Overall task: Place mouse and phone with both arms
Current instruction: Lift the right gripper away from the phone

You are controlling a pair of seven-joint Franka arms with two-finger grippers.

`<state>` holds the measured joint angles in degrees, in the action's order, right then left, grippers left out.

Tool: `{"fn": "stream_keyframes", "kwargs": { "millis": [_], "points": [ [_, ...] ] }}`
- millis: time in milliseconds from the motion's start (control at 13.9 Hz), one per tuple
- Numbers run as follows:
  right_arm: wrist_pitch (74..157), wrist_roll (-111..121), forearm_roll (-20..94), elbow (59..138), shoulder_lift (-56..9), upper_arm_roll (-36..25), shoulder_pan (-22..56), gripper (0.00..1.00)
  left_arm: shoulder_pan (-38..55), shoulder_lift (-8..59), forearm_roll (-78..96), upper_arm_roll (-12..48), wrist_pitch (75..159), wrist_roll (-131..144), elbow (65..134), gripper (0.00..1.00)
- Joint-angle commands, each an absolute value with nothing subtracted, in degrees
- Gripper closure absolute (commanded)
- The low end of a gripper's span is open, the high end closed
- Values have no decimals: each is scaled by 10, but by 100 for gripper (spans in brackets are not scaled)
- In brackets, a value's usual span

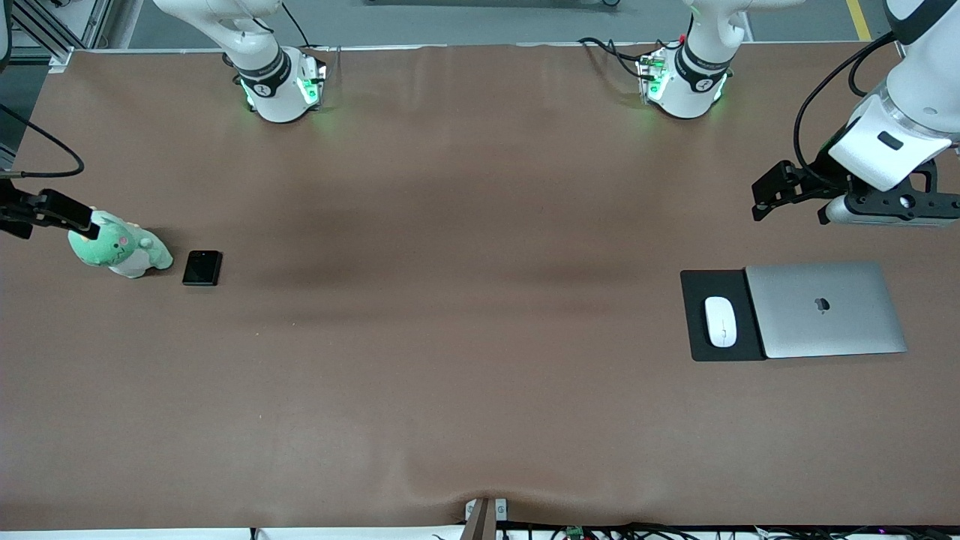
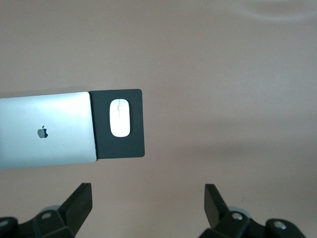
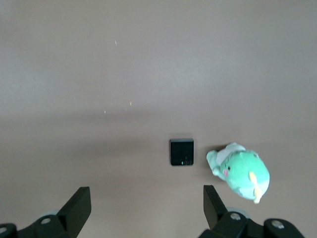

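The mouse [image 1: 720, 321] is lying on a black pad [image 1: 701, 341] beside a closed laptop [image 1: 825, 309], its long axis running toward the front camera. The phone [image 1: 202, 268] is lying flat beside a green plush [image 1: 120, 246], seemingly the same way. The left gripper [image 2: 147, 204] is hovering spread and empty near the laptop; the right gripper [image 3: 146, 204] is gaping empty over the plush.
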<state>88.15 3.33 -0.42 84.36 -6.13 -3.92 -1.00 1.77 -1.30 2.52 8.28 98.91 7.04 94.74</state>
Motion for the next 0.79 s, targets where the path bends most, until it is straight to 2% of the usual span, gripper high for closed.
{"fn": "stream_keyframes", "kwargs": {
  "millis": [0,287,717],
  "points": [
    [855,24,-18,837,-69,-35,-11,0,12,-7,40,83,988,55,935,0],
    [879,32,-20,874,-28,-35,-9,0,16,4,36,83,992,54,933,0],
    [884,42,-16,868,-33,-34,-8,0,17,20,30,83,1006,55,925,0]
  ]
}}
